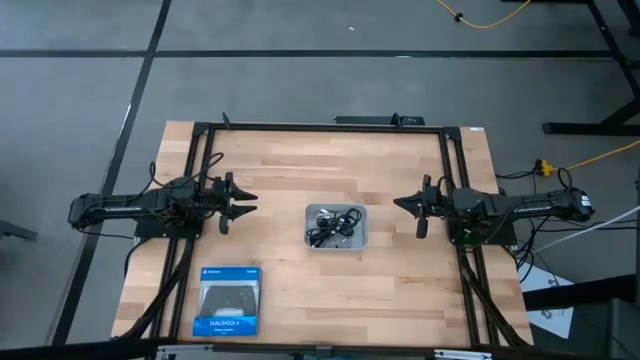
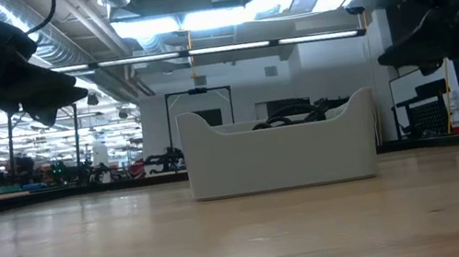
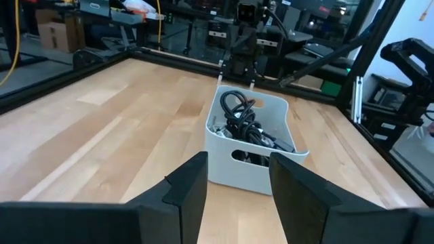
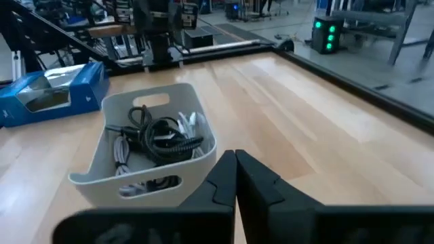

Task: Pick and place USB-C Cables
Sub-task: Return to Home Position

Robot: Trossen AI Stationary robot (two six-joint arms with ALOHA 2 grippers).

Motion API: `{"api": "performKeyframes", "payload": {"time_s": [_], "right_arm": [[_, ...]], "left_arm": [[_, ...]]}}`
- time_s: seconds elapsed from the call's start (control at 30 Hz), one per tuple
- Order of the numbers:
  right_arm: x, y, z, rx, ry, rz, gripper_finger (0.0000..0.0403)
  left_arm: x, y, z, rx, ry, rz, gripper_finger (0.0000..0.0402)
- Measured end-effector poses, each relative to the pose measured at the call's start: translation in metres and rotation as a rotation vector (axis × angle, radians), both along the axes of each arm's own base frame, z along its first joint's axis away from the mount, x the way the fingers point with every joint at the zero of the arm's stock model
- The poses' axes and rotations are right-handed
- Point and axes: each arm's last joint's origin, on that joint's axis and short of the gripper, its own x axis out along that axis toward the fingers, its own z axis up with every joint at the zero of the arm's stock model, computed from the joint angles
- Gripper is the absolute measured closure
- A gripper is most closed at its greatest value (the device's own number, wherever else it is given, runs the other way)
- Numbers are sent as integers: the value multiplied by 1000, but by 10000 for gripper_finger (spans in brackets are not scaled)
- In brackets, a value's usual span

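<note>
Pale wooden table (image 1: 300, 160) in a dark frame, grey workshop floor all round.

Left side: left gripper (image 1: 240, 204) hangs above the boards, well apart from the bin and aimed at it. Its fingers (image 3: 186, 193) are spread with nothing between them (reads as a parked pose).

Near left corner: blue-and-black boxed game controller (image 1: 229, 300), lying flat and well apart from the rest. Likely no part of this job.

Middle: small light-grey plastic bin (image 1: 363, 228), set between the arms so either can reach it. The coiled USB-C cables (image 1: 335, 226), black and light grey, lie tangled inside it; I cannot count them. None shows on the bare wood, so the placing looks finished.

Right side: right gripper (image 1: 408, 203) is raised and faces the bin, its fingers pressed together on nothing.
</note>
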Motion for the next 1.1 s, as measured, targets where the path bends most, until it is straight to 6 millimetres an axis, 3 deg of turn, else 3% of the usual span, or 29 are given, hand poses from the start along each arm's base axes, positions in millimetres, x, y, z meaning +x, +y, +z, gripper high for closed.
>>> {"api": "performKeyframes", "payload": {"time_s": [0.47, 0.77, 1.1], "right_arm": [[0, 5, -3, 16, 38, 192, 395], [0, 6, -3, 21, 41, 227, 395], [-5, 8, 5, -55, -58, 284, 395]], "left_arm": [[0, 0, 0, 0, 2, 2, 250], [0, 0, 0, 0, 2, 2, 250], [0, 0, 0, -1, 3, 2, 250]]}}
